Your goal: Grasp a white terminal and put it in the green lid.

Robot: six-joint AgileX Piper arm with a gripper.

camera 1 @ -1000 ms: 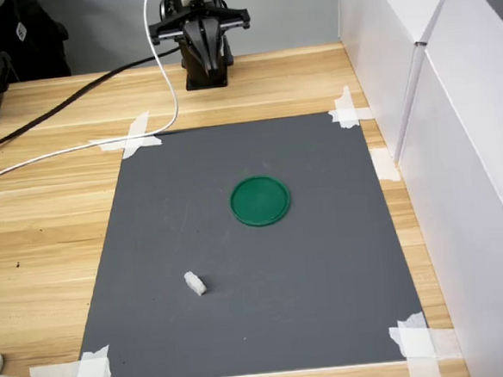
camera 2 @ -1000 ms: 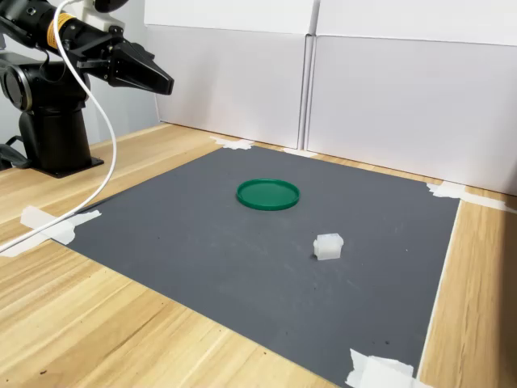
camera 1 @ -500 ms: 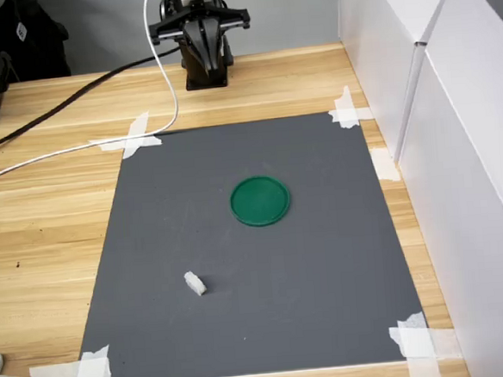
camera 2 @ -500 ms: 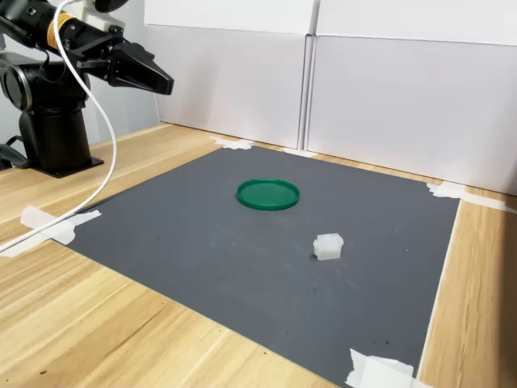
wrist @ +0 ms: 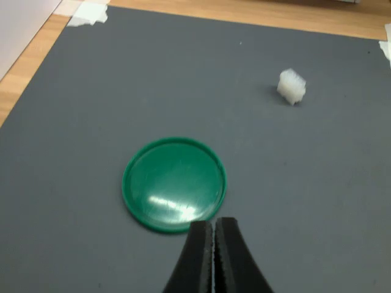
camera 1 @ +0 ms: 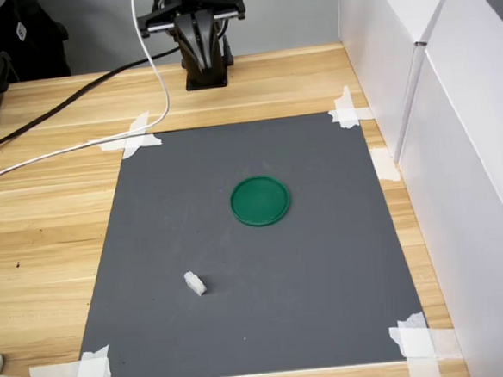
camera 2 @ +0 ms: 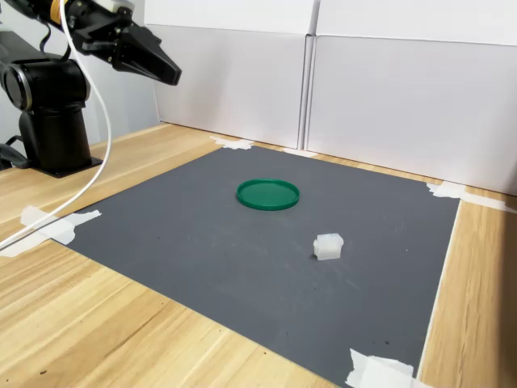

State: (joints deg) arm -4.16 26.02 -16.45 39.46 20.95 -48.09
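White terminal point(camera 1: 195, 284): lying on grey mat point(camera 1: 329, 304), well apart from green lid point(camera 1: 260, 201). Claw point(wrist: 214, 241): closed, empty, raised above the wooden surface point(camera 1: 47, 229).

First exterior view: high, looking steeply down across the grey mat point(camera 1: 257, 274) toward the arm's base point(camera 1: 205, 67) at the far edge. Second exterior view: low, close to the wooden table point(camera 2: 105, 323), looking across from the side, base at the second exterior view's left. Wrist view: nearest, angled down past closed black fingertips point(wrist: 201, 256). Shared by all three: mat, green lid point(camera 1: 260, 201) point(camera 2: 267, 194) point(wrist: 174, 184), white terminal point(camera 1: 195, 283) point(camera 2: 328, 246) point(wrist: 291, 86).
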